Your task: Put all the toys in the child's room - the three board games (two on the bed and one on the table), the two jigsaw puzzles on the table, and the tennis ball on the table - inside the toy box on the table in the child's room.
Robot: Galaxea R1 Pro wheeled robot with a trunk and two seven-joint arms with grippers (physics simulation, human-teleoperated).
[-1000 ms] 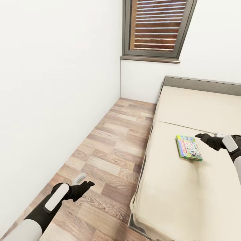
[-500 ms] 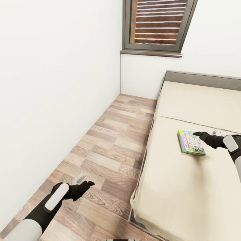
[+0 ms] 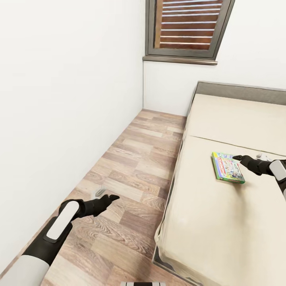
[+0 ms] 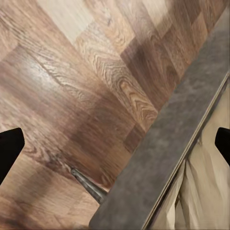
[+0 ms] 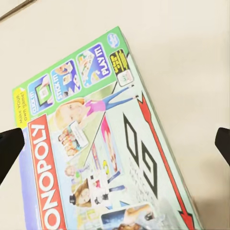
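A green-edged board game (image 3: 228, 167) with a busy printed cover lies flat on the cream mattress of the bed (image 3: 222, 226). My right gripper (image 3: 246, 157) hovers just beyond the box's far right edge, open. The right wrist view looks straight down on the board game (image 5: 103, 158), and the right gripper (image 5: 115, 143) has its fingertips spread wide to either side of the cover. My left gripper (image 3: 107, 194) hangs open over the wooden floor beside the bed. The left wrist view has the left gripper (image 4: 115, 143) above the floor beside the bed's grey frame (image 4: 158, 158).
A white wall (image 3: 59, 99) runs along the left of a strip of wood floor (image 3: 135, 159). The grey headboard (image 3: 238, 90) stands against the far wall under a slatted window (image 3: 186, 28). Rumpled sheet hangs at the mattress corner (image 3: 163, 238).
The head view has tilted down a little. My left arm has lifted and reached forward over the floor. The right gripper stays by the board game's far edge.
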